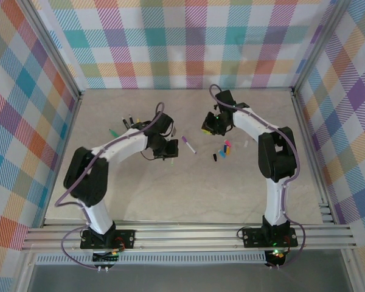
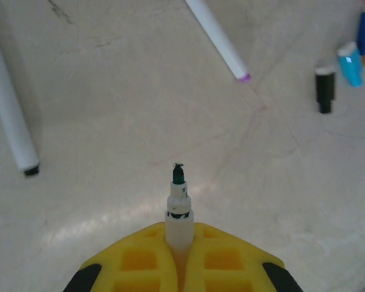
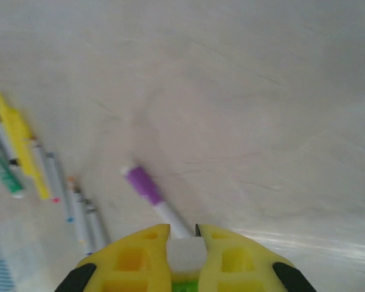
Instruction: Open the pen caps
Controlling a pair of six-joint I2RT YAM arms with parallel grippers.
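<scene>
1. Pens (image 1: 125, 125), left-back worktop (image 1: 170, 201): apparently uncapped.
2. Left jaws clamp a bare-tipped pen (image 2: 179, 207).
3. Purple pen (image 1: 188, 146), mid-worktop: cap on, outstanding.
4. Right jaws clamp a white-green piece (image 3: 185, 252), likely a cap.
5. Loose caps (image 1: 225, 149), right of centre.

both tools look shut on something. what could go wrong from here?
1. The left tool holds a pen with its dark tip bare, aimed at the table; lowering it may smear ink.
2. The right tool pinches a small white-and-green piece, likely a cap, near its fingertips; it could slip out.
3. If dropped here, it may land on the purple-capped pen just below and roll it.
</scene>
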